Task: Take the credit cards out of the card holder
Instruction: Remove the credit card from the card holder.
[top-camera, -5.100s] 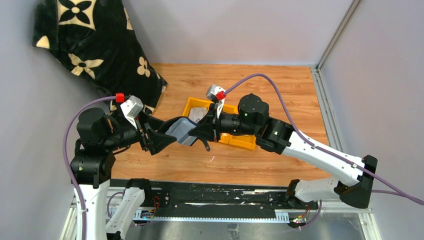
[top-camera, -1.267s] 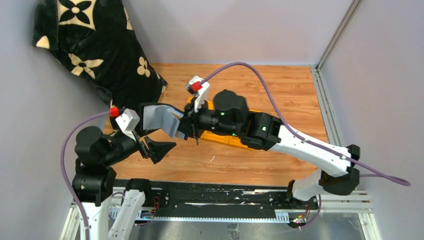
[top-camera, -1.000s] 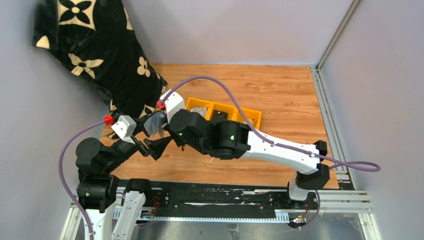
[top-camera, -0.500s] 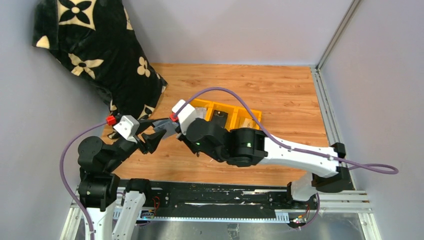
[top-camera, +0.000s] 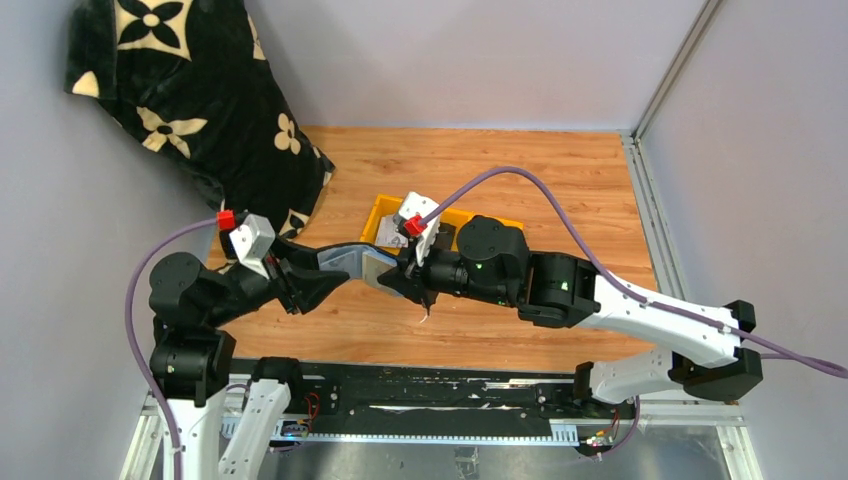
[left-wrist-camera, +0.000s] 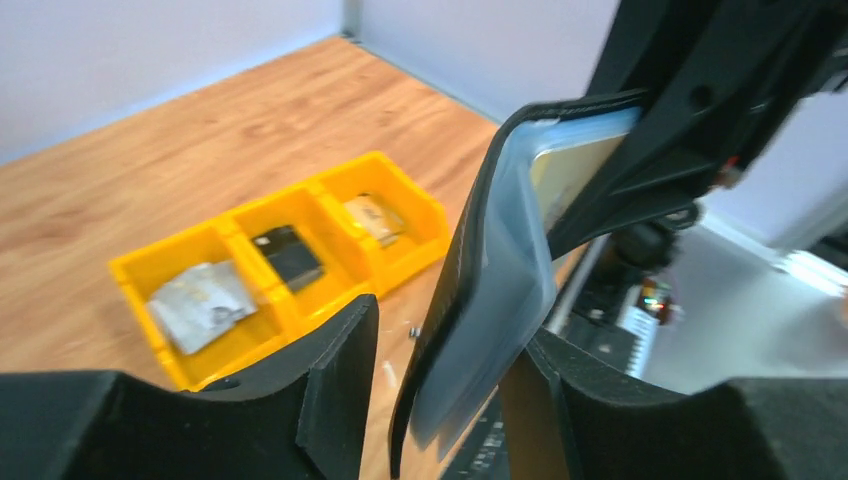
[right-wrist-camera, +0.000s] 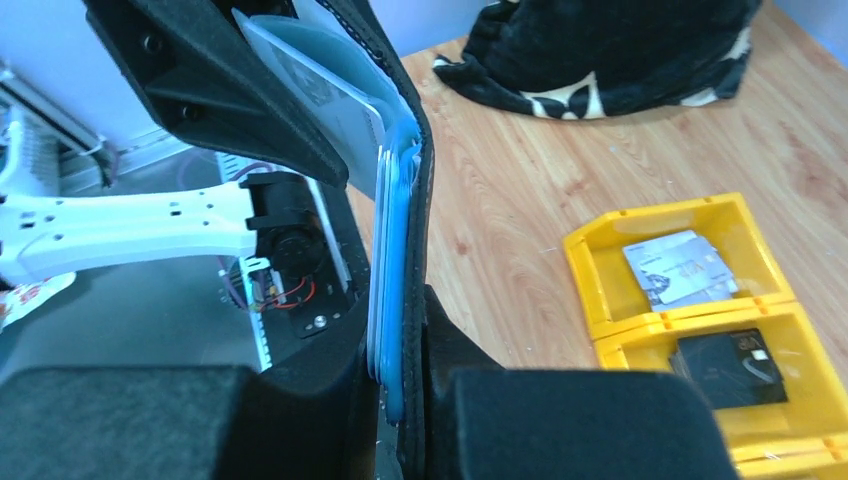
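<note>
The card holder (top-camera: 352, 262), black outside and pale grey-blue inside, hangs open in the air between the two grippers above the table's front left. My right gripper (top-camera: 400, 280) is shut on its right flap; the right wrist view shows the jaws (right-wrist-camera: 400, 375) pinching the blue leaves and black cover. My left gripper (top-camera: 320, 272) straddles the other flap with open jaws (left-wrist-camera: 440, 400); the flap (left-wrist-camera: 490, 300) lies near the right finger. A pale card edge (left-wrist-camera: 575, 165) shows in a pocket. Silvery (left-wrist-camera: 200, 300), black (left-wrist-camera: 288, 255) and tan (left-wrist-camera: 372, 215) cards lie in the tray.
The yellow three-compartment tray (top-camera: 385, 212) sits mid-table, mostly hidden behind the right arm in the top view; it also shows in the right wrist view (right-wrist-camera: 600, 290). A black blanket with cream flowers (top-camera: 190, 90) is heaped at the back left. Grey walls enclose the table.
The right arm has swung back right from further left, carrying the holder. The left gripper has barely moved and now has its jaws around the holder's left flap.
</note>
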